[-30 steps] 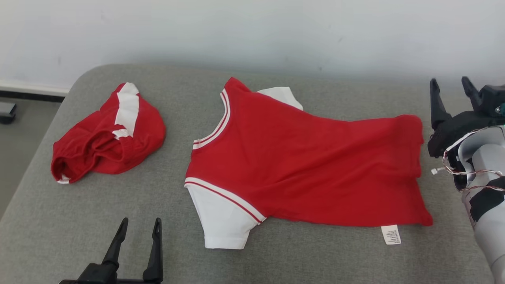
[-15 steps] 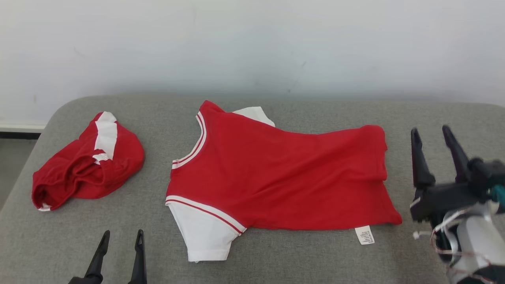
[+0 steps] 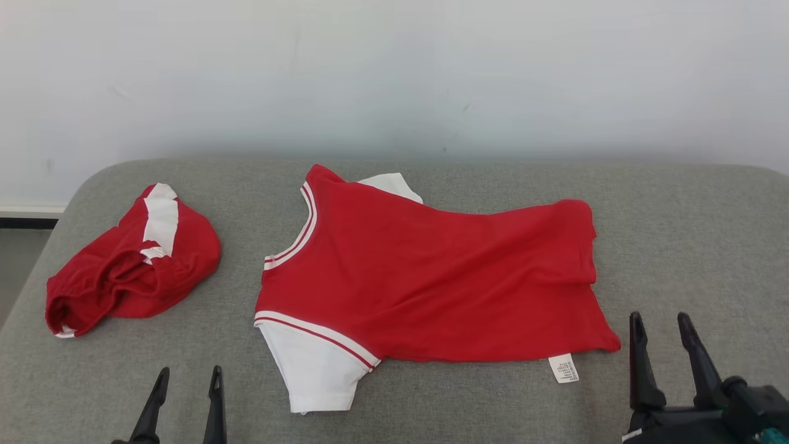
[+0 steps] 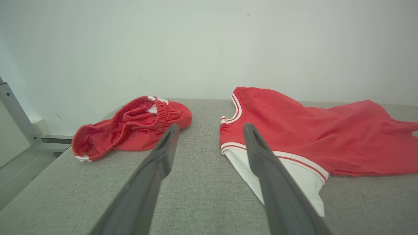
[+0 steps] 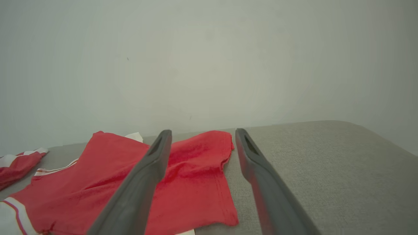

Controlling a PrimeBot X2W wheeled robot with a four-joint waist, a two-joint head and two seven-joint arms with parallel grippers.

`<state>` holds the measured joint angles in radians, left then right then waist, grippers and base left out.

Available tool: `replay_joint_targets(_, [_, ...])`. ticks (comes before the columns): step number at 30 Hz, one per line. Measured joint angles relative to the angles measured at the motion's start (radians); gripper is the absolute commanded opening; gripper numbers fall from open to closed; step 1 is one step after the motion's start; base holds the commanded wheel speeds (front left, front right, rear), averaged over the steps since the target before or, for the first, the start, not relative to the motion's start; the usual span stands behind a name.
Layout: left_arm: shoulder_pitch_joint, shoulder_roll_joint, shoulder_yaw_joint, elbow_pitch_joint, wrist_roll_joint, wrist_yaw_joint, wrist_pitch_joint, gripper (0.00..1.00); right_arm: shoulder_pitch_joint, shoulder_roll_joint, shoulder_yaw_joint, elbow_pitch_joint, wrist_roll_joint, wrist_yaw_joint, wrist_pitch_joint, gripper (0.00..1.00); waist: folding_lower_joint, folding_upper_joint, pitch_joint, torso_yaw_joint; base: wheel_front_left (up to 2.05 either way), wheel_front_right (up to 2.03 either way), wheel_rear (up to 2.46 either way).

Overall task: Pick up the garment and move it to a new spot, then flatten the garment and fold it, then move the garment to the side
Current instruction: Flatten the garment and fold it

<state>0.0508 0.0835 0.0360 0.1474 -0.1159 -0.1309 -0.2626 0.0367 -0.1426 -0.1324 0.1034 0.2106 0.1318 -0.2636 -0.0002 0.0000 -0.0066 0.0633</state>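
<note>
The garment [image 3: 431, 277] is a red shirt with white sleeves, spread fairly flat on the grey cushion [image 3: 690, 234], neck to the left and hem to the right, with a white label at its near right corner. It also appears as the garment [image 4: 310, 130] and the garment [image 5: 183, 182]. My left gripper [image 3: 188, 373] is open at the lower left, near the shirt's front sleeve, holding nothing. My right gripper [image 3: 659, 317] is open at the lower right, just right of the hem corner, empty.
A crumpled pair of red shorts [image 3: 129, 259] with a white stripe lies at the cushion's left end, seen as red shorts [image 4: 130, 127] too. A pale wall [image 3: 394, 74] rises behind the cushion. Floor lies beyond the left edge.
The head camera has tilted, shifting the whole picture. My right gripper has come down from beside the hem's far end to the near right corner, still open. The shirt lies as before.
</note>
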Motion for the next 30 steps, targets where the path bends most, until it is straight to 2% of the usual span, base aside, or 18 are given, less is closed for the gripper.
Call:
replay_joint_targets(8, [-0.018, 0.017, 0.001, 0.042, -0.008, 0.000, 0.000, 1.00, 0.017, 0.017, 0.006, -0.014, -0.004, 0.000, 0.000, 1.00, 0.0002, 0.0000, 0.015, -0.026, 0.00, 0.00, 0.00])
replay_joint_targets(22, [-0.191, 0.065, -0.075, 0.318, -0.068, 0.000, 0.000, 1.00, -0.024, 0.006, 0.013, -0.006, 0.000, 0.000, 0.000, 1.00, 0.0003, 0.0000, 0.089, -0.088, 0.00, 0.00, 0.00])
replay_joint_targets(30, [-0.247, 0.052, -0.123, 0.425, -0.105, 0.000, 0.000, 1.00, -0.036, 0.002, 0.001, -0.007, 0.000, 0.000, 0.000, 1.00, 0.0003, 0.0001, 0.129, -0.129, 0.00, 0.00, 0.00])
